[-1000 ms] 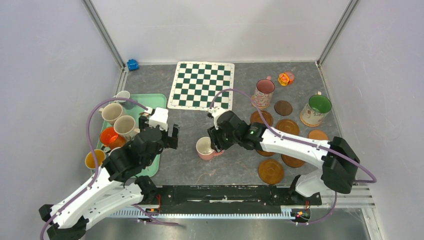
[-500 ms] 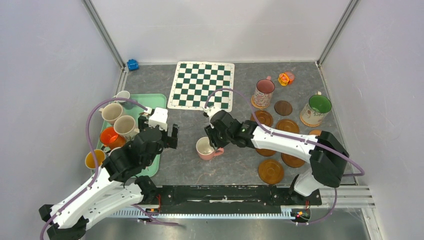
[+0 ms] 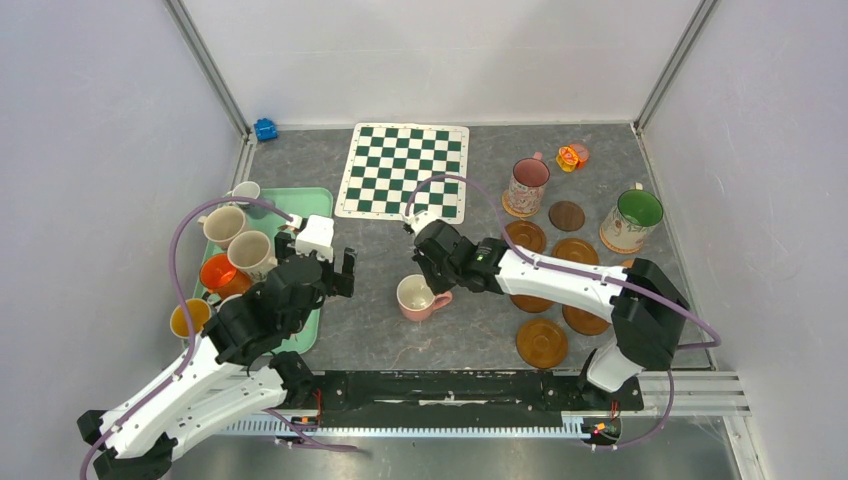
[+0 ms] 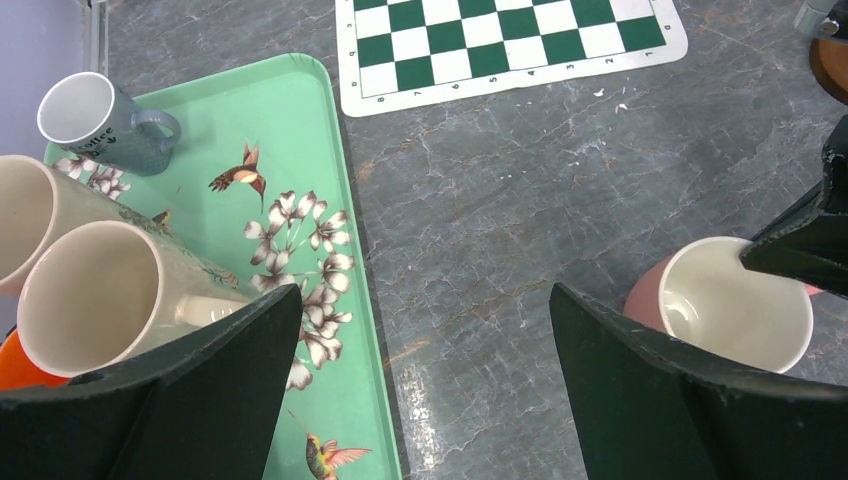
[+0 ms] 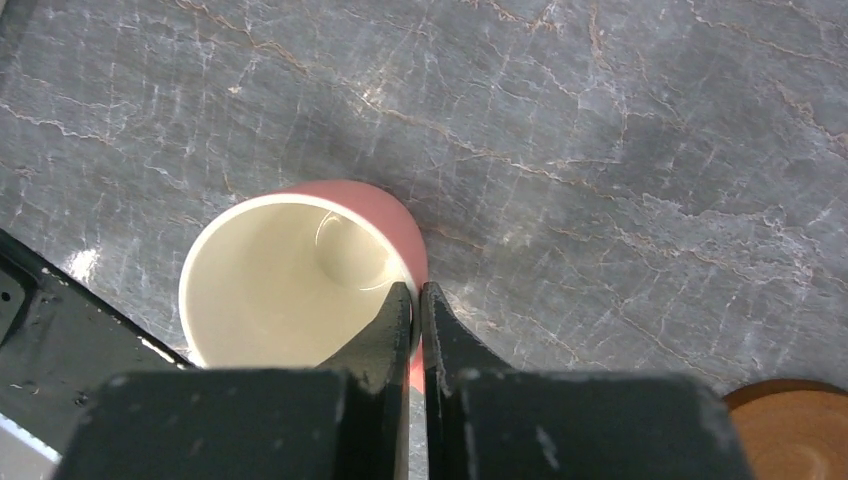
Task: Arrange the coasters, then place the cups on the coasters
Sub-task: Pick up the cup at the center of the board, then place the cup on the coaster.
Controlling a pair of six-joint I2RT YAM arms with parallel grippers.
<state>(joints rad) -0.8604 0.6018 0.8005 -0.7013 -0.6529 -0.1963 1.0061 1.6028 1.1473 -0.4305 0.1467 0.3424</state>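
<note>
Pinching the pink cup (image 5: 290, 270) by its rim, the right claw (image 5: 415, 300) is gripping thinly. Once lifted, the cup hanging below could be swinging loose.

Orange cup (image 4: 10, 362) — mostly off-frame (left edge)

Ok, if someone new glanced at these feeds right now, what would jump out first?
The right gripper is pinching the wall of the pink cup in the middle of the table, one finger inside and one outside. After that, the mint-green tray on the left, crowded with cups, and the brown coasters clustered on the right.
</note>
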